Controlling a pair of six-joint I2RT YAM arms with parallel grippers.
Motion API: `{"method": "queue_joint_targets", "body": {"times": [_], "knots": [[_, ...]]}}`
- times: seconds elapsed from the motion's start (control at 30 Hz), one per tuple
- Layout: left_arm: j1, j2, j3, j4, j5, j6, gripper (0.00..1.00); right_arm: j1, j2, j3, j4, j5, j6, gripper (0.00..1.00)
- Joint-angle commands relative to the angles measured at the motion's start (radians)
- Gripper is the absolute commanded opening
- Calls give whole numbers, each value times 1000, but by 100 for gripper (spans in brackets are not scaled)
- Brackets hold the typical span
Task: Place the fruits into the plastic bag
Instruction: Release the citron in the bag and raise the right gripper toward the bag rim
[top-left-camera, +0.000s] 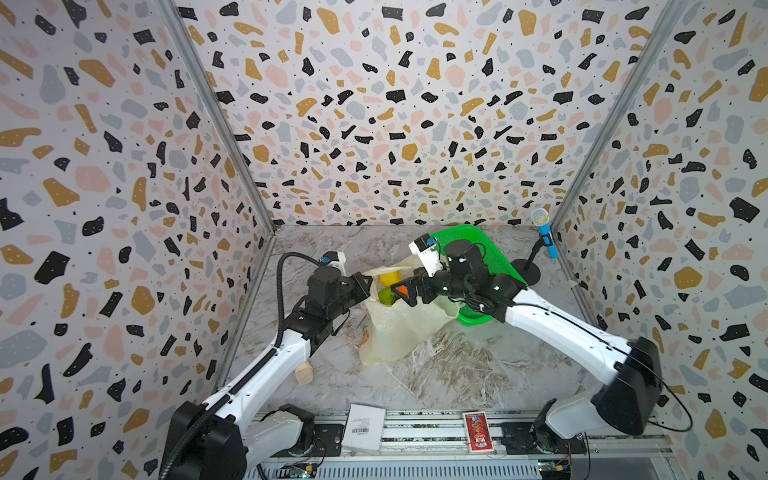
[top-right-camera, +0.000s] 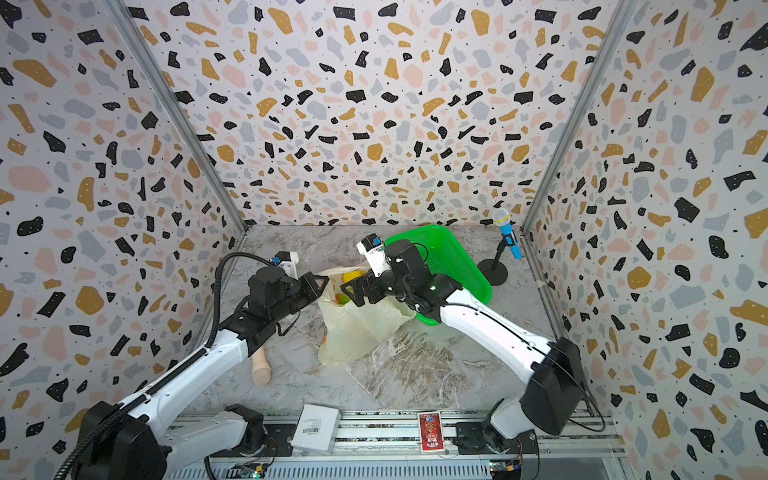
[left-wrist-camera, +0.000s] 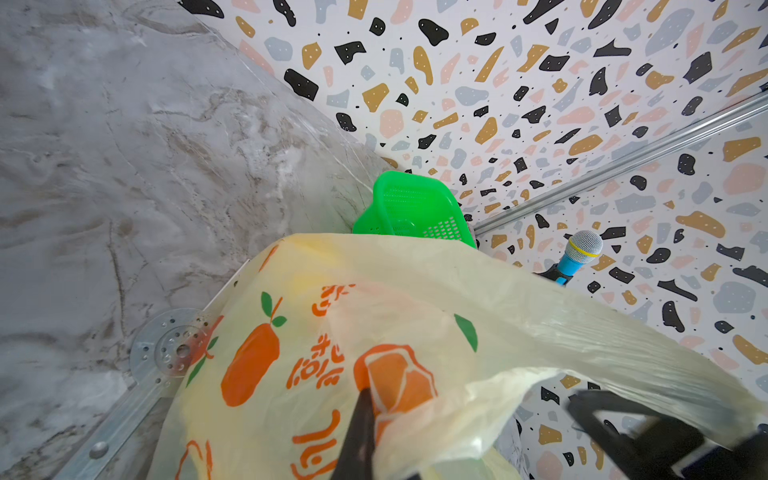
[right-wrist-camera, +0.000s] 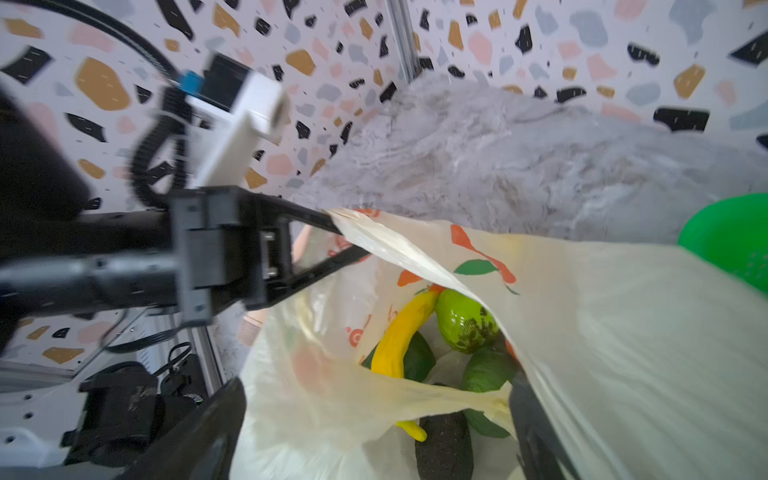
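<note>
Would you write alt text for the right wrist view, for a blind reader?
The left claw pinches the open plastic bag by its rim. Inside lie a yellow fruit, a glossy green fruit, dark green fruits and a blackish fruit.

Plastic bag (top-left-camera: 395, 328) thin, crinkly, translucent; green basket (top-left-camera: 500, 259) glossy mesh plastic; tabletop (top-left-camera: 457, 374) smooth marble-look.

fruits (right-wrist-camera: 395, 345) gathered inside the open plastic bag (top-left-camera: 399, 332)
the thin, crinkly, pale yellow bag, printed with orange fruits and characters, lies slumped on the marble worktop (top-left-camera: 457, 374), its mouth raised and spread open. seen through the mouth, a long yellow fruit (right-wrist-camera: 409, 320) rests its tip against a glossy green fruit (right-wrist-camera: 465, 324); a dark green fruit (right-wrist-camera: 486, 370) and a blackish avocado-like fruit (right-wrist-camera: 444, 449) lie close by.
</note>
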Motion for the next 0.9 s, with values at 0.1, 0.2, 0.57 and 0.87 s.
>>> {"method": "queue_joint_targets", "body": {"times": [0.1,0.2,0.57,0.87], "knots": [[5,-6,30,19,-9,11,0,-136,-244,-70,105,45,-34,99],[5,-8,28,19,-11,11,0,-282,-265,-89,105,47,32,99],[5,-7,32,7,-19,19,0,-411,-172,-193,194,-239,131,99],[5,-44,43,-42,-128,28,0,-242,55,23,77,-357,70,99]]}}
